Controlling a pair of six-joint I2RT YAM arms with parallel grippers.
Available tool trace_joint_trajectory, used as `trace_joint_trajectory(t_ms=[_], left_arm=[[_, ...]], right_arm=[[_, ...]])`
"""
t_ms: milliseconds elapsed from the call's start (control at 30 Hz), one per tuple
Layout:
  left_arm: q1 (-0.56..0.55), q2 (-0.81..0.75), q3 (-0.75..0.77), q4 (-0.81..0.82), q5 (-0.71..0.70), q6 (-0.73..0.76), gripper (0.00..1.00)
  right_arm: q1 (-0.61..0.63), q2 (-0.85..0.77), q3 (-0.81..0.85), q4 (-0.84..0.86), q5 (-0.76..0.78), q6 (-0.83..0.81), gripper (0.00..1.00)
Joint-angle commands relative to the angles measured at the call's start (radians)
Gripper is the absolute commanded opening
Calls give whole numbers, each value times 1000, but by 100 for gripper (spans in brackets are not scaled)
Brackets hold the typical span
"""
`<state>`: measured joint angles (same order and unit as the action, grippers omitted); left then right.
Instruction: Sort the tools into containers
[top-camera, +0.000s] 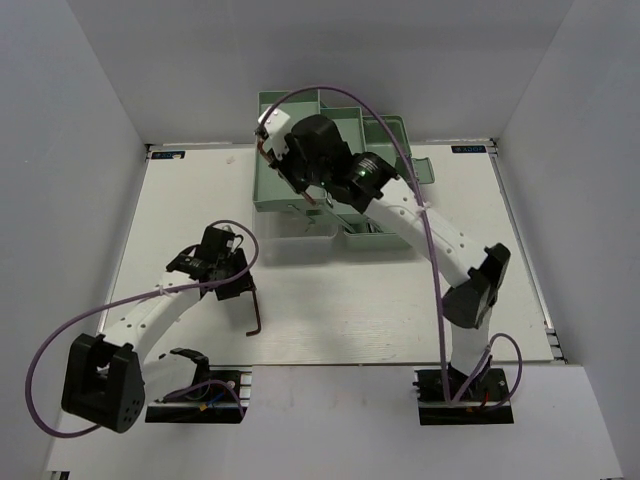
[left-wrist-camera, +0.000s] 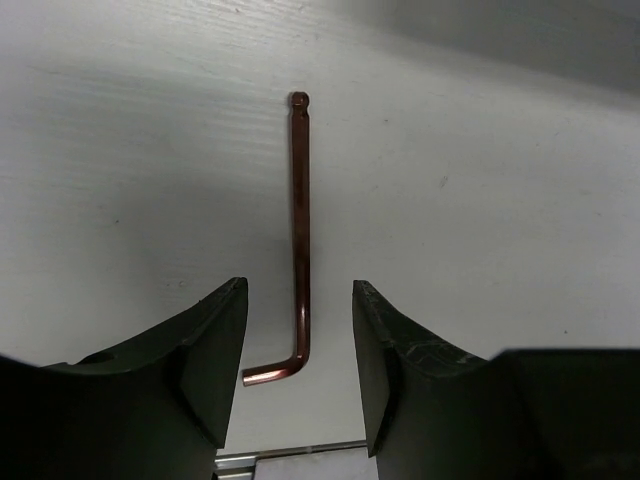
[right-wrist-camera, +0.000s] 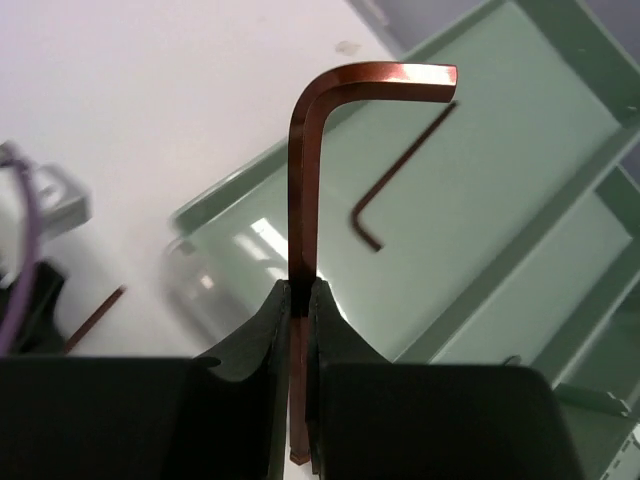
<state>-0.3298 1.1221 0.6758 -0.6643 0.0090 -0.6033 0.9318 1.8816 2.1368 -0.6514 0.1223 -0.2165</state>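
Observation:
A dark L-shaped hex key (left-wrist-camera: 300, 230) lies flat on the white table. My left gripper (left-wrist-camera: 300, 340) is open just above it, its fingers either side of the bend and not touching. The key also shows in the top view (top-camera: 254, 312) beside my left gripper (top-camera: 240, 288). My right gripper (right-wrist-camera: 302, 290) is shut on a second, thicker hex key (right-wrist-camera: 302, 180), held at a slant over a mint-green tray compartment (right-wrist-camera: 480, 230). A smaller hex key (right-wrist-camera: 395, 180) lies in that compartment. Screwdrivers and wrenches are not visible.
The mint-green toolbox (top-camera: 268, 170) stands at the table's far middle, a clear plastic bin in front of it. My right arm (top-camera: 430, 235) reaches across it from the right. Grey walls close in the table's left, right and back.

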Motion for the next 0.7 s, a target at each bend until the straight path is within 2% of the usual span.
trace_joint_trajectory(t_ms=[0, 233, 367, 533, 633, 667], left_arm=[[-20, 22, -5, 55, -7, -7, 56], [-51, 71, -16, 88, -17, -26, 56], [-60, 96, -16, 98, -36, -36, 56], [-92, 134, -7, 108, -50, -46, 60], [-110, 159, 2, 108, -87, -55, 60], [-121, 159, 2, 98, -87, -55, 60]], right_arm=[[-42, 43, 71, 208, 103, 2, 0], [-86, 181, 133, 386, 159, -23, 0], [-113, 197, 89, 355, 116, 18, 0], [-146, 166, 51, 309, 74, 39, 45], [-163, 117, 20, 288, 54, 51, 55], [-165, 105, 12, 285, 53, 58, 55]])
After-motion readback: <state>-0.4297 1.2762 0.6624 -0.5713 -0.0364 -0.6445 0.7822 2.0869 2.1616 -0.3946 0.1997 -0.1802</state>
